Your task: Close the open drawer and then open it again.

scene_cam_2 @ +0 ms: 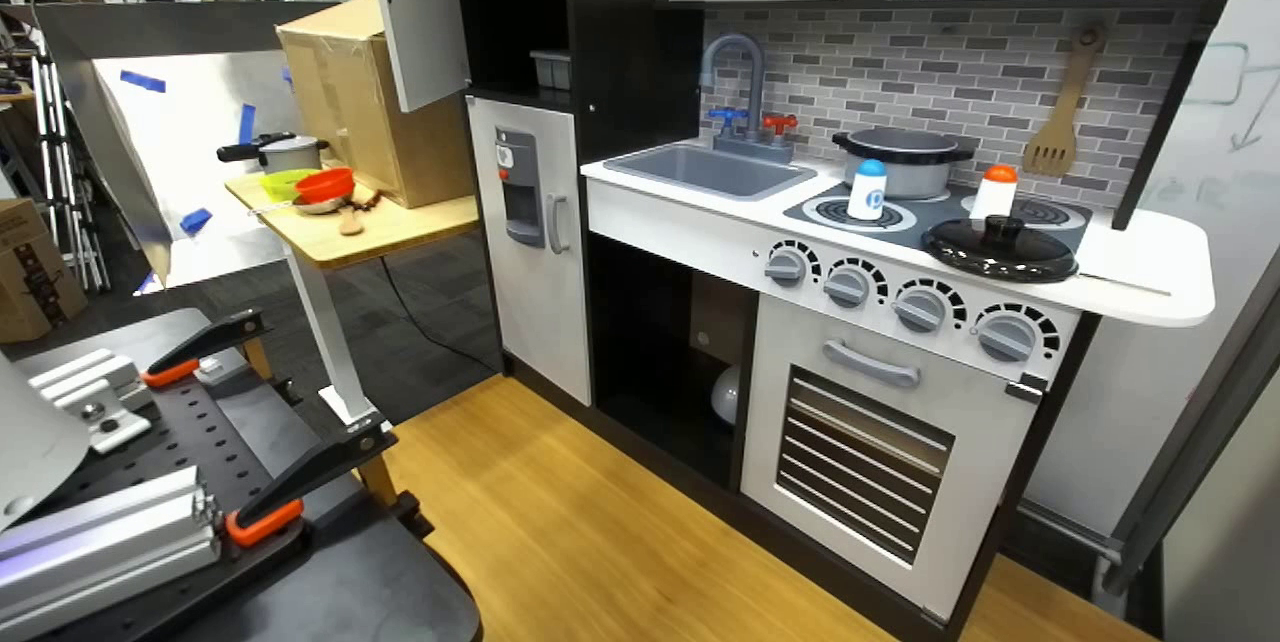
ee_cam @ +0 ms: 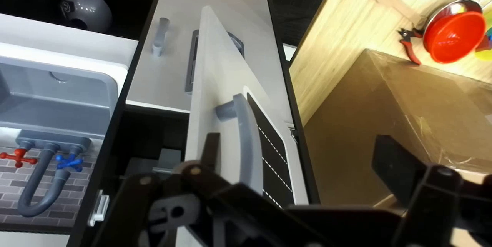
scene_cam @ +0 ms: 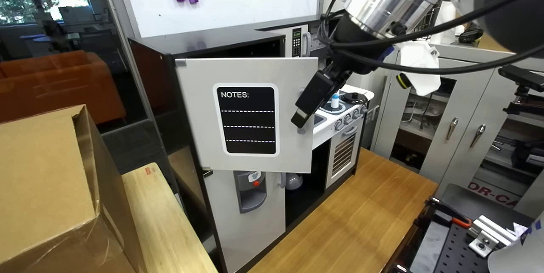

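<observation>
Cardboard box [scene_cam_2: 338, 112], red bowl [ee_cam: 455, 37], gray sink [scene_cam_2: 708, 169]; wooden spatula [scene_cam_2: 1065, 112]

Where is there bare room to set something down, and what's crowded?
Bare, in an exterior view: the rounded counter end, right of the black lid; the sink, bordered by faucet and stovetop. Crowded: the stovetop, with pot, lid and shakers; around the door handle, seen between the jaws in the wrist view.

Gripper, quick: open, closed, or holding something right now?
Gripper: open, jaws wide apart, holding nothing; the door handle is not clamped.
</observation>
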Tool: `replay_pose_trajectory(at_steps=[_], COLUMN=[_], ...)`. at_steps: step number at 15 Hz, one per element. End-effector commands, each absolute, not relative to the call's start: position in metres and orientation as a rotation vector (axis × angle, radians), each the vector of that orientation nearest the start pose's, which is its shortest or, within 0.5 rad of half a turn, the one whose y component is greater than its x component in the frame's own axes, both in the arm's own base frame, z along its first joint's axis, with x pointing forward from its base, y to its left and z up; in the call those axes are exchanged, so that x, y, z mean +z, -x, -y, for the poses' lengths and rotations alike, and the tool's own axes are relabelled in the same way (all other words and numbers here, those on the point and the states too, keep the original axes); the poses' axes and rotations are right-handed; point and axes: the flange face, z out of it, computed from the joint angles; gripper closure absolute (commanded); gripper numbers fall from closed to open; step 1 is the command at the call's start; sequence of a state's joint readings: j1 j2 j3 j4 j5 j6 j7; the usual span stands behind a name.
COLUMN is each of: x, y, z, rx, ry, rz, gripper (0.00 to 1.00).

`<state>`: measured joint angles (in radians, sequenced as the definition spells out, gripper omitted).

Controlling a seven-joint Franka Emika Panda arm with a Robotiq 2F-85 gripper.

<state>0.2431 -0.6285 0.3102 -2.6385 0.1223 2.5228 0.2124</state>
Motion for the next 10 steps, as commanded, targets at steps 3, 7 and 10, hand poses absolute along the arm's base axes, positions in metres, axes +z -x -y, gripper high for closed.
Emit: replay_pose_trajectory(at_steps=[3,7,10], x=[0.479,0.480,0.481], y=[-0.350,-0.356,-0.359], z=[-0.215,-0.218,-0.220], rx=[-0.728,-0.733,-0.719], ry=[2.939,2.928,2.922], rz=[0.359,0.361,0.363], gripper=[0.00,0.00,0.00])
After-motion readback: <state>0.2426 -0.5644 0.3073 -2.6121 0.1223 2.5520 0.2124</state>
